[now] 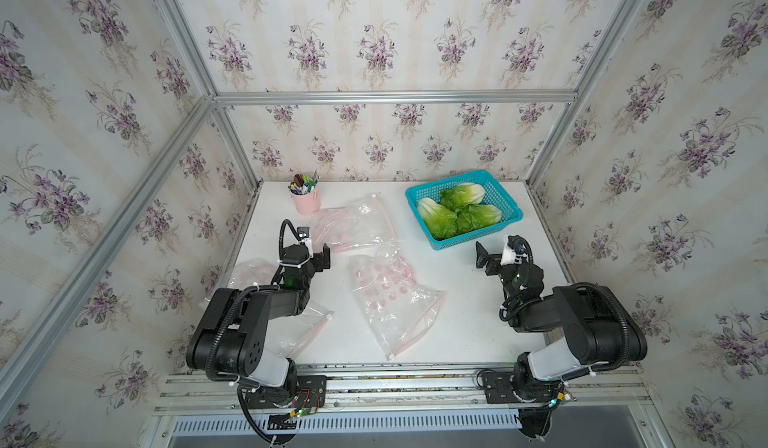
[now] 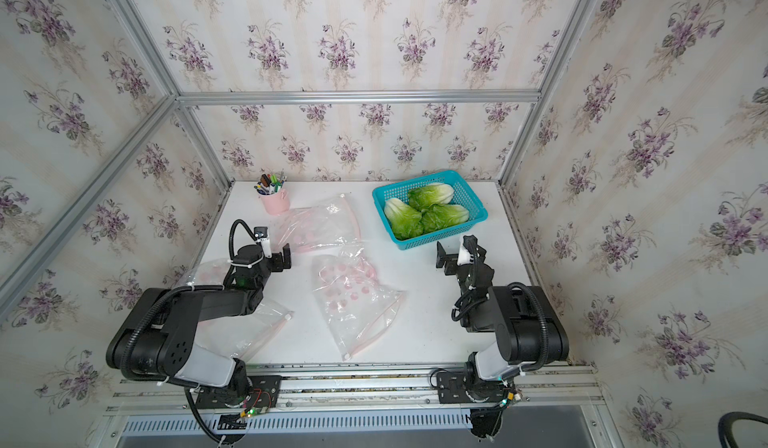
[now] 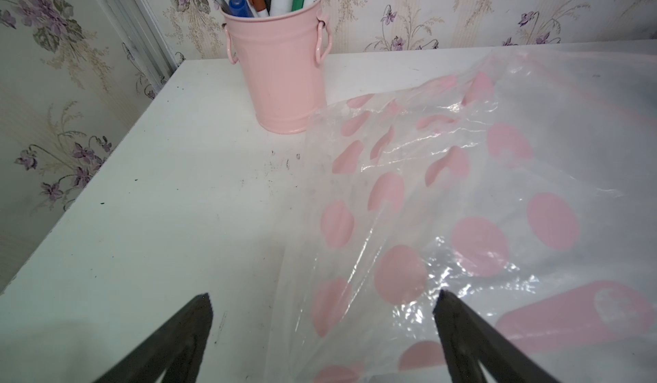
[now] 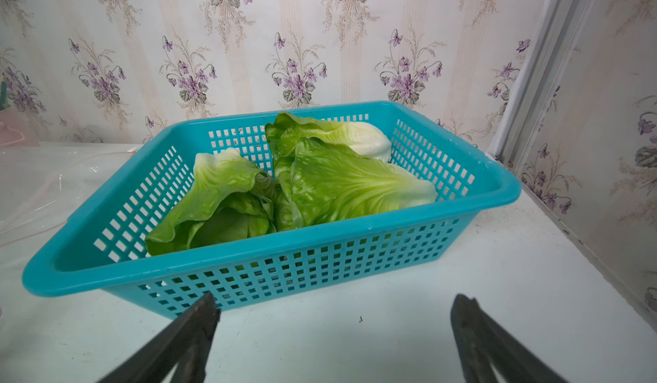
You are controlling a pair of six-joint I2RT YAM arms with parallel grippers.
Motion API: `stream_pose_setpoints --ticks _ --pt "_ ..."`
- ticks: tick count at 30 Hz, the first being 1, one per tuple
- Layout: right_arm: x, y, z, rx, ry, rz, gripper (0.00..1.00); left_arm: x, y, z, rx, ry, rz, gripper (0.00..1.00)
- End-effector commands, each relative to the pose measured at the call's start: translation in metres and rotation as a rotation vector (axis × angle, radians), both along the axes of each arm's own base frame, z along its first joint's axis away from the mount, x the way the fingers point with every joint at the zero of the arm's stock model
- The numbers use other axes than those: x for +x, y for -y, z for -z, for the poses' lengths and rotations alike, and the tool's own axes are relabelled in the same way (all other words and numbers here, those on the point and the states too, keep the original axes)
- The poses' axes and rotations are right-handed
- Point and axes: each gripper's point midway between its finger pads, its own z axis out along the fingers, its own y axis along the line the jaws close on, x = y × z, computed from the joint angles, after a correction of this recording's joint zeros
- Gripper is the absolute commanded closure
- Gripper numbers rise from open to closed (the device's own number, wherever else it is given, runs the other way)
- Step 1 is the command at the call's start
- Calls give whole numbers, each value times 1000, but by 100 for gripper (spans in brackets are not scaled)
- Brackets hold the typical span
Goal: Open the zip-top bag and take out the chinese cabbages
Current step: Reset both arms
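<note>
Going left to right, you're pretty much looking at a finished job here. The left-most zip-top bag [image 1: 249,273] is lying flat on the white table [image 1: 457,321], partly tucked under your left arm, and nothing green is showing through it. Your left gripper [image 3: 322,295] is hanging with its jaws spread wide and gripping nothing, just over the edge of the far polka-dot bag [image 1: 355,225], which is sitting beside the pink pen bucket [image 3: 284,75]. That bag is looking empty too, and so is the crumpled middle bag [image 1: 390,296] lying between the two arms. I can't tell from these views whether each zipper is fully slid open. Further right, all three chinese cabbages [image 4: 320,182] are resting together inside the teal basket [image 1: 482,230] at the back right of the table, touching one another. Your right gripper [image 4: 336,299] is hovering just in front of the basket, jaws wide apart and empty. So I'm reading this as done: bags emptied, cabbages out, and nothing left except maybe parking the arms.
</note>
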Motion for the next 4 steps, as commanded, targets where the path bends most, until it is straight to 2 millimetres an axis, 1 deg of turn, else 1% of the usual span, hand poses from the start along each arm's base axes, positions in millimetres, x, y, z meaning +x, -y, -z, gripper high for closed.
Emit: stream_pose_setpoints --ticks 1,4 --pt "1 1 -1 -11 3 5 0 1 2 -4 4 8 1 1" --pt "0 3 -2 -10 7 17 0 2 2 -4 4 11 1 1"
